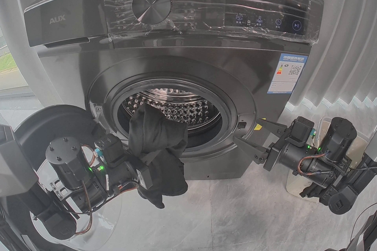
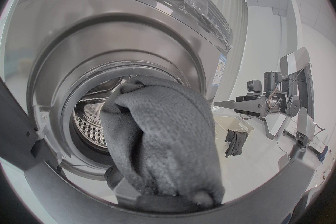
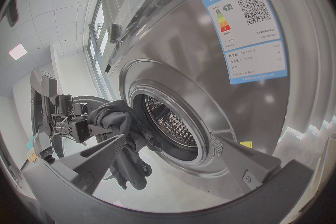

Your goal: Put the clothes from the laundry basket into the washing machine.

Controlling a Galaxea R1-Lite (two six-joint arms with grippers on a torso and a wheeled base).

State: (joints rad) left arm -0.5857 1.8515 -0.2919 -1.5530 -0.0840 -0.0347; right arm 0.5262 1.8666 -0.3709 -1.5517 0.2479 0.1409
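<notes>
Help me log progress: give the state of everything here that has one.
Washing machine door, open.
Dark garment, gripped, hanging at the drum mouth.
Left end effector, shut on the dark garment.
Right end effector, open, empty.
Laundry basket, another dark cloth hanging over its rim.

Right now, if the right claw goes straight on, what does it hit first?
Likely the washing machine, around its door ring; the right claw aims there, though depth is unclear.
</notes>
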